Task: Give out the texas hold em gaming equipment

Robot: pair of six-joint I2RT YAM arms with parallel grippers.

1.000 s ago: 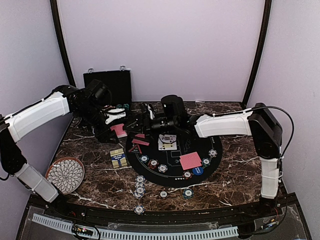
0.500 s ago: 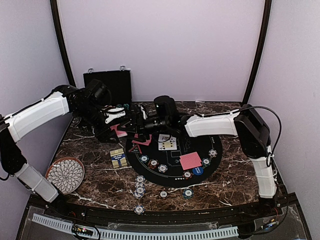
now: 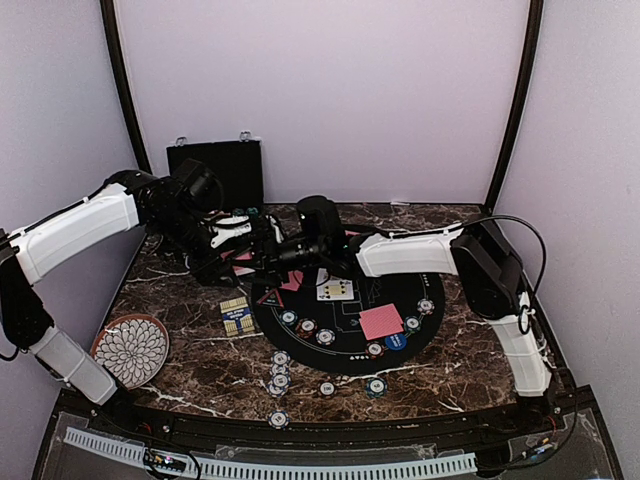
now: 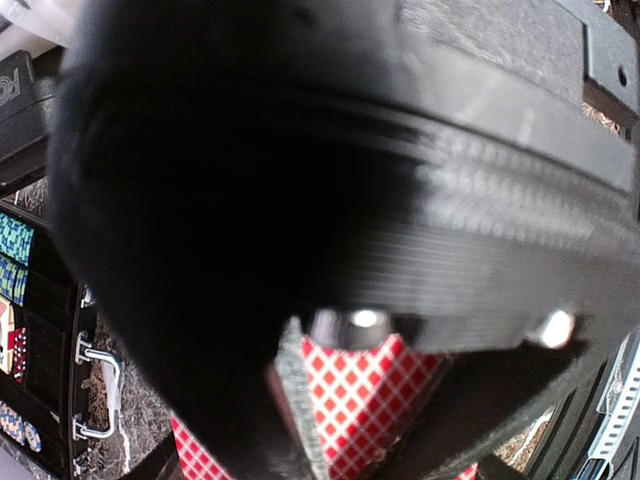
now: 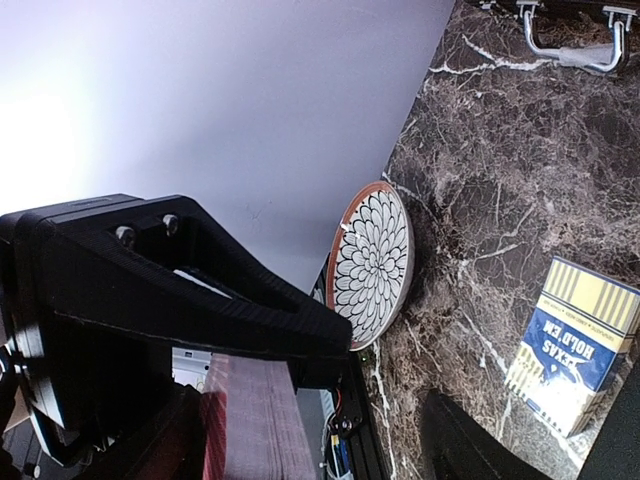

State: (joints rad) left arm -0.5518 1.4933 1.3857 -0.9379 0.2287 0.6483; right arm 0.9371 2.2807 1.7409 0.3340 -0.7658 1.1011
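- We see the left pincer (image 3: 232, 262) at the back left of the worktop (image 3: 480, 340). It is squeezed tight on a stack of red-backed cards (image 4: 365, 400).
- In the left wrist view, the red diamond backs of those cards sit right between the black fingers (image 4: 290, 420).
- The right pincer (image 3: 262, 250) reaches across and sits just beside the left pincer. Its jaws stand apart around the same stack, whose edge (image 5: 250, 420) shows between them. We cannot tell if they press on it.
- To the right of the right pincer, two face-up cards (image 3: 335, 289) lie on the round black mat (image 3: 440, 320).
- A red card (image 3: 381, 322) lies face down further to the right on the mat.
- Poker chips (image 3: 305, 325) sit in a curve on the mat, nearer to us than the pincers.
- More chips (image 3: 279, 372) lie off the mat, near the front edge.
- The yellow and blue card box (image 3: 236, 315) lies just below the left pincer.
- The flower plate (image 3: 130, 350) rests to the front left of the left pincer.
- The black case (image 3: 220, 165) stands open behind the left pincer.
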